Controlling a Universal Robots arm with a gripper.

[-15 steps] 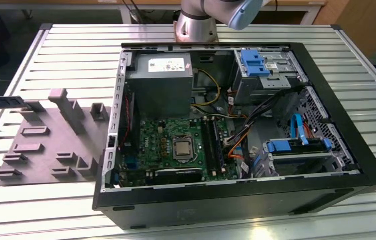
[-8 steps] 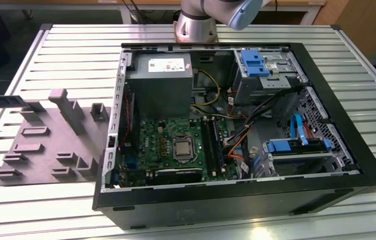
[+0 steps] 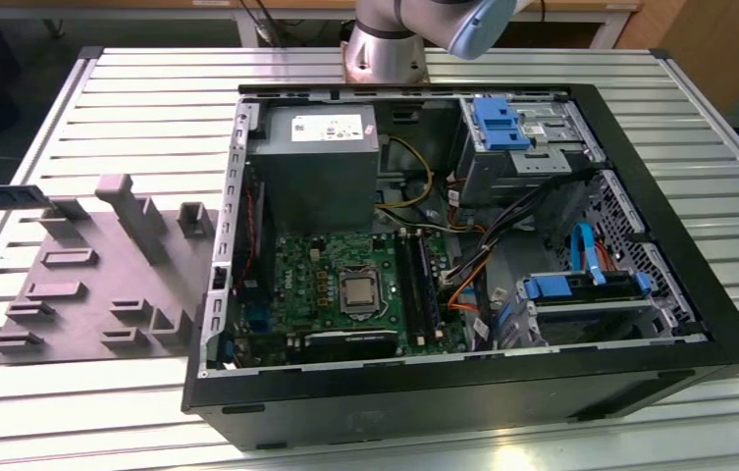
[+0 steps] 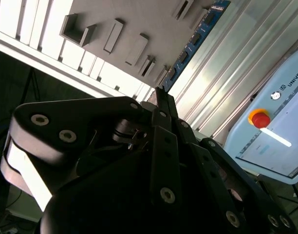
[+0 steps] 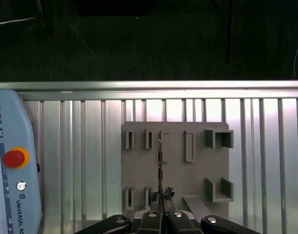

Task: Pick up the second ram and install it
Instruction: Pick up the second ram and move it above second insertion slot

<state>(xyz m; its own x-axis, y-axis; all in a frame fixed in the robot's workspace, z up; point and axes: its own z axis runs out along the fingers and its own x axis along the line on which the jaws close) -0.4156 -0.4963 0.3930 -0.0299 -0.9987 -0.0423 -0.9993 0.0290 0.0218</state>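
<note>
- Gripping the second ram [image 5: 160, 168] by one end, the gripper [image 5: 162, 210] has its jaws closed tight against the stick's two flat faces in the first wrist view.
- In that view the stick is seen edge-on as a thin dark line running out from the fingertips over the pale grey tray [image 5: 178, 178].
- In the second wrist view the gripper [image 4: 159, 100] shows its black linkages, and the second ram [image 4: 197, 36] sticks out past them as a blue board with a row of black chips.
- The tray [image 4: 139, 19] with its upright blocks lies beyond the stick there, on the ribbed metal table [image 4: 227, 63].
- In the exterior view the second ram [image 3: 0, 194] appears at the exterior view's left edge, lying level, just beyond the tray [image 3: 81, 294] and well apart from the computer case [image 3: 474, 392].
- The case lies open on the table [image 3: 146, 98], with the motherboard [image 3: 323, 270] and the square silver processor [image 3: 360, 289] exposed.
- The grey power supply [image 3: 310, 162] sits just behind the board.
- A pale blue teach pendant [image 5: 12, 195] with a red button [image 5: 13, 158] rests on the table beside the tray.
- The arm's base [image 3: 385, 44] stands at the table's far edge behind the case.
</note>
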